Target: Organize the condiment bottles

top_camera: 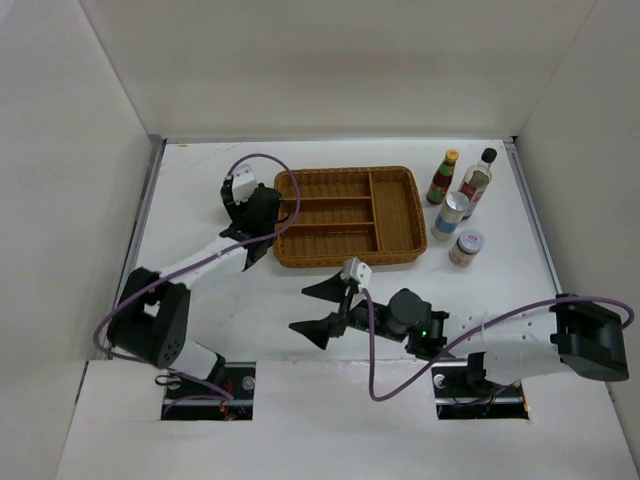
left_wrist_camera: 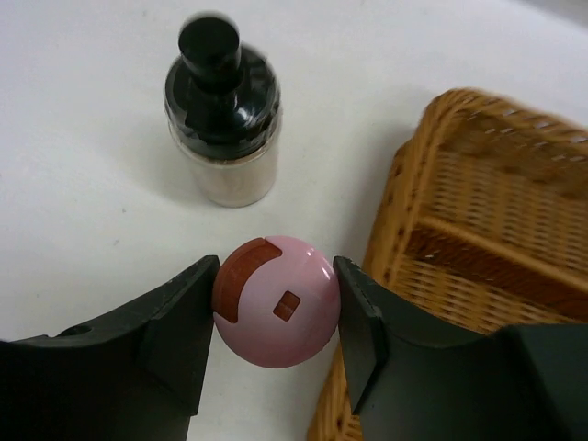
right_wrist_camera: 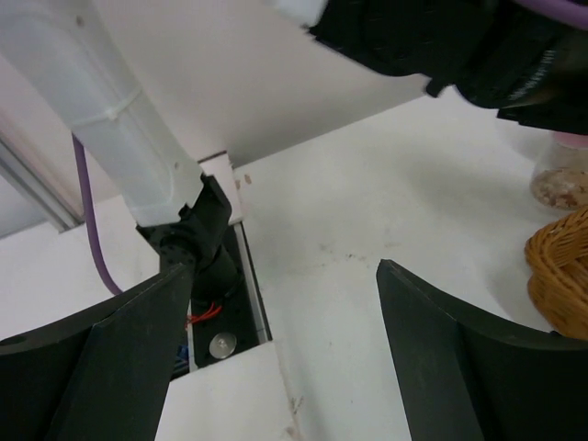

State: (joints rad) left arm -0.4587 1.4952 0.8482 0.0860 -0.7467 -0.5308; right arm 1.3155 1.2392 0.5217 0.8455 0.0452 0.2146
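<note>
Seen from above, the left end effector (top_camera: 255, 208) covers whatever stands just left of the wicker tray (top_camera: 395, 250). The two jars on that side show only in the wrist views.

From the left wrist, this end effector is closed on the pink-lidded jar (left_wrist_camera: 276, 299), one finger against each side of the lid, just off the tray's outer wall. Only the lid shows. The jar's body is hidden beneath it, and I cannot tell whether it rests on the worktop (left_wrist_camera: 83, 211). Beyond it, also left of the tray, the black-topped jar (left_wrist_camera: 222, 110) stands upright, apart from the fingers and slightly blurred.

On the near side of the tray, the right end effector (top_camera: 320, 310) hangs open with nothing between its fingers, well apart from every bottle. Its own camera catches the pink-lidded jar cut off at the frame edge.

Four stand upright to the right of the tray:
- the dark red bottle (top_camera: 443, 177) with a yellow cap
- the clear bottle (top_camera: 477, 180) with a black cap, just beside it
- the tall silver-lidded jar (top_camera: 451, 215)
- the short silver-lidded jar (top_camera: 466, 247), nearest the arms

That makes six in all, one of each, and one tray.
</note>
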